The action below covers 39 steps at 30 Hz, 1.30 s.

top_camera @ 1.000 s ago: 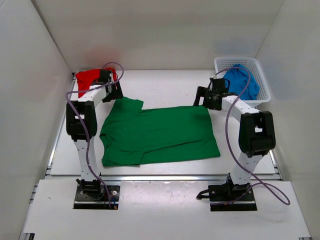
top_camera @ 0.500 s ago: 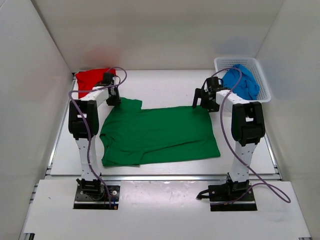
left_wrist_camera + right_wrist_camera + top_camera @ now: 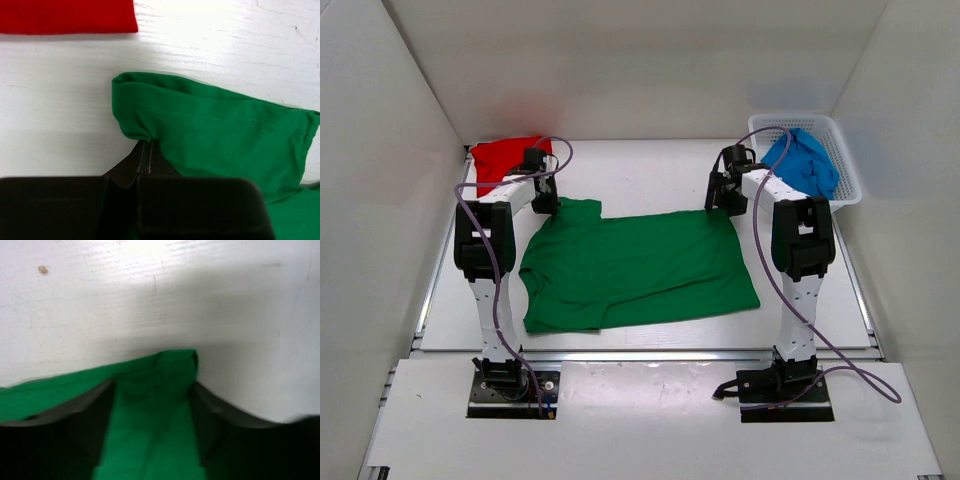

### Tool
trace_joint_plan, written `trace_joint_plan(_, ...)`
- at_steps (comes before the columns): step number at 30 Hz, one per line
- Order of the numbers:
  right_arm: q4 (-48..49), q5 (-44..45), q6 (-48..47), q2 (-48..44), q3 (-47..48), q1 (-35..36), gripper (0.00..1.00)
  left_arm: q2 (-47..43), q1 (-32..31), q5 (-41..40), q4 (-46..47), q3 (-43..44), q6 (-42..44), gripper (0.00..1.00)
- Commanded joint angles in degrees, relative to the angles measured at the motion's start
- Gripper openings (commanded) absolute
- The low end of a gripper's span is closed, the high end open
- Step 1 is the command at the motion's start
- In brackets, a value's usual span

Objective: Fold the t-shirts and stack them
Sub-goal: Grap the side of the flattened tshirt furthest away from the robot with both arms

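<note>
The green t-shirt [image 3: 640, 265] lies spread flat in the middle of the table. My left gripper [image 3: 548, 203] is at its far left corner, and the left wrist view shows that gripper [image 3: 145, 150] shut on a pinch of the green hem [image 3: 215, 130]. My right gripper [image 3: 724, 200] is at the far right corner. Its jaws [image 3: 151, 385] stand apart, open, with the green corner [image 3: 150, 425] between them. The red t-shirt [image 3: 500, 158] lies folded at the far left, behind the left gripper. The blue t-shirt [image 3: 805, 165] is bunched in the basket.
A white lattice basket [image 3: 850, 185] stands at the far right corner of the table. White walls enclose the table on the left, back and right. The red shirt's edge [image 3: 65, 15] lies a short way beyond the green hem.
The left gripper has closed onto the green shirt's far left corner. The right gripper has moved left and down onto the far right corner, its jaws narrowing around the cloth.
</note>
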State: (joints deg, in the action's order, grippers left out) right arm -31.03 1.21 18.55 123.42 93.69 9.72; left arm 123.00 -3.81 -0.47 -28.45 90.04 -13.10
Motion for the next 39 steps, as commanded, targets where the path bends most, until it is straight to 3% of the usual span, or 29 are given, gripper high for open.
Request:
trace_joint_plan(1,-2.28,0.46,0.35,2.0,3.43,-0.31,0.5,-3.21,-0.14,2.14,-2.75,0.48,1.32,0.0)
trace_joint_plan(3,-0.98,0.02,0.09,1.66,1.95,-0.66,0.37,-3.38,-0.14,2.31,-3.1,1.71,2.2,0.0)
trace_joint_plan(5,-0.79,-0.51,0.79,0.69,0.71,-0.84,0.38,-3.56,-0.32,2.05,-3.72,2.33,2.46,0.0)
trace_joint_plan(7,0.09,-0.42,0.79,0.07,-0.52,-0.67,0.5,-4.17,-0.23,2.14,-3.9,2.25,2.9,0.0)
trace_joint_plan(16,-1.84,1.69,-0.7,3.4,4.74,-2.15,0.56,-4.96,0.13,3.36,-4.25,1.71,2.99,0.0)
trace_joint_plan(17,-2.45,2.12,-0.88,4.11,5.36,-2.42,0.55,-4.88,0.12,2.94,-4.68,1.63,3.08,0.0)
trace_joint_plan(20,-3.07,1.69,-2.11,4.38,6.06,-2.86,0.31,-5.49,0.56,3.63,-5.66,2.94,3.35,0.0)
trace_joint_plan(22,-1.24,1.69,-2.81,3.33,5.28,-2.95,0.0,-5.58,0.47,4.07,-6.27,3.91,3.52,0.0)
trace_joint_plan(31,3.94,0.64,-7.82,-4.39,-1.65,-1.37,0.0,-10.93,1.09,4.51,-9.52,7.0,5.02,0.0)
trace_joint_plan(39,11.33,-5.51,-9.32,-18.71,-17.74,-1.19,0.0,-22.62,1.26,3.81,-8.65,-4.84,6.69,0.0)
